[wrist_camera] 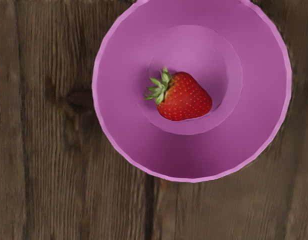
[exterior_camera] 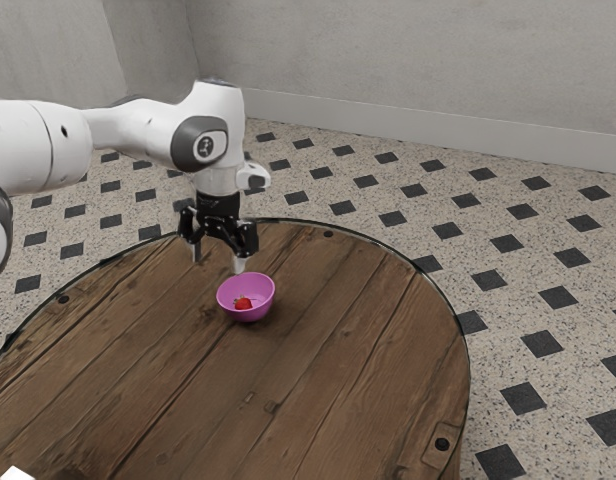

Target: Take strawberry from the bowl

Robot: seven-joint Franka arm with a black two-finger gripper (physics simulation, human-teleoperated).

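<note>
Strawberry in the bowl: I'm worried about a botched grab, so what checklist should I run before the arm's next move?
- Strawberry lying inside the bowl: ok
- Bowl upright on the table: ok
- Pincer open, nothing between its fingers: ok
- Pincer lowered around the strawberry: not ok, still to do
- Pincer centred exactly over the strawberry: cannot tell

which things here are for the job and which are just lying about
For the job:
- strawberry, inside the bowl
- pink bowl
- gripper, open

Not part of it:
- white thing at the exterior view's lower edge, mostly cut off, can't tell what
</note>
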